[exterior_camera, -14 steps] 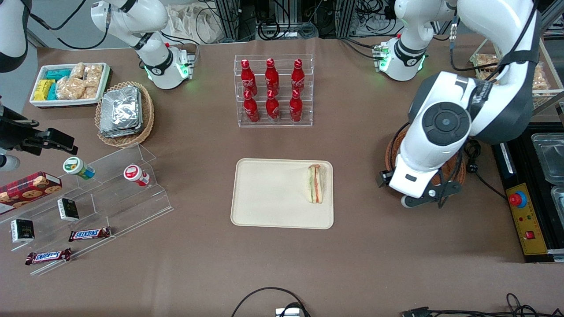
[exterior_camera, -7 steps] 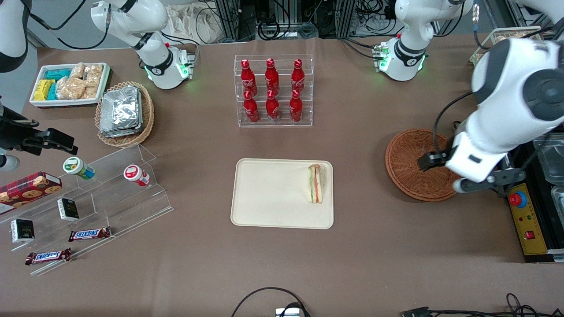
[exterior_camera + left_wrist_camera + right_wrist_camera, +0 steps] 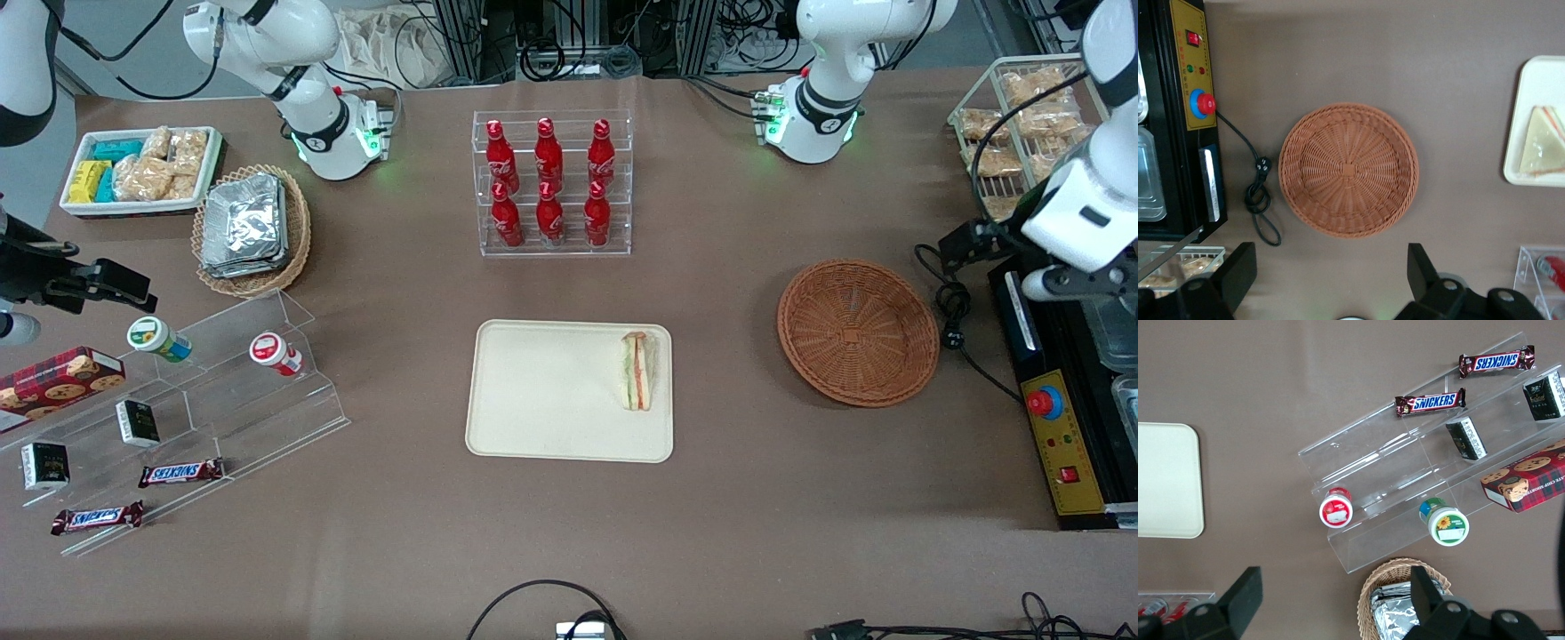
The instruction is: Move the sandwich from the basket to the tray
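The gripper (image 3: 1328, 280) hangs high beside the empty wicker basket (image 3: 1348, 169), over the edge of the black box, fingers spread wide and holding nothing. The sandwich (image 3: 637, 371) lies flat on the tray (image 3: 533, 400), well apart from the gripper, so the placing looks done and the arm clear.

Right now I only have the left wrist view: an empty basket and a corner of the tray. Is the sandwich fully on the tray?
Observer: Yes. In the front view the sandwich lies wholly on the tray, near its edge toward the basket.
Operator: Where is the gripper against the basket?
Observer: The gripper is open and empty. The front view shows the wrist raised at the working arm's end of the table, by a black box with a red button.
Operator: Anything else on the tray?
Observer: No, only the sandwich; a rack of red bottles stands farther from the front camera.
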{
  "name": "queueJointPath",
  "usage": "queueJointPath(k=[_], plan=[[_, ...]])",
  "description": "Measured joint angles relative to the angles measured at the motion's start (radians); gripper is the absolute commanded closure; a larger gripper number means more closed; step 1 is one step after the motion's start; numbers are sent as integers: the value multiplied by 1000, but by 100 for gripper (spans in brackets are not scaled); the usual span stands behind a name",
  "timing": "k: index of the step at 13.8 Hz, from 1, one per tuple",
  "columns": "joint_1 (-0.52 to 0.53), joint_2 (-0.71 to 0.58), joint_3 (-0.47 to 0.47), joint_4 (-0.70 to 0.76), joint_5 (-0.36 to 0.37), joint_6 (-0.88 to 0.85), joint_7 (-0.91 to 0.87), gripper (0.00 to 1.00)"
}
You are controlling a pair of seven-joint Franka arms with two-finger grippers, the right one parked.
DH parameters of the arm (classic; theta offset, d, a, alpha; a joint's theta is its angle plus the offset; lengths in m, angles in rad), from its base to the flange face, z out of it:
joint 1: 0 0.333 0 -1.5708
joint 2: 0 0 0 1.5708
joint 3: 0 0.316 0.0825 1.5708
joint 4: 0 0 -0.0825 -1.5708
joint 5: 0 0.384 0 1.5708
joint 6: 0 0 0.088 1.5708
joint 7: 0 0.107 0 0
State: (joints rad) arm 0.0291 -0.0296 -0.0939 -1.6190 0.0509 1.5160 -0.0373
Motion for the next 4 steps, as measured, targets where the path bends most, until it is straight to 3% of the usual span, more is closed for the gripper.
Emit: queueJointPath(k=[4], plan=[[-11,-52,26,-1,-15,-39,52,0]])
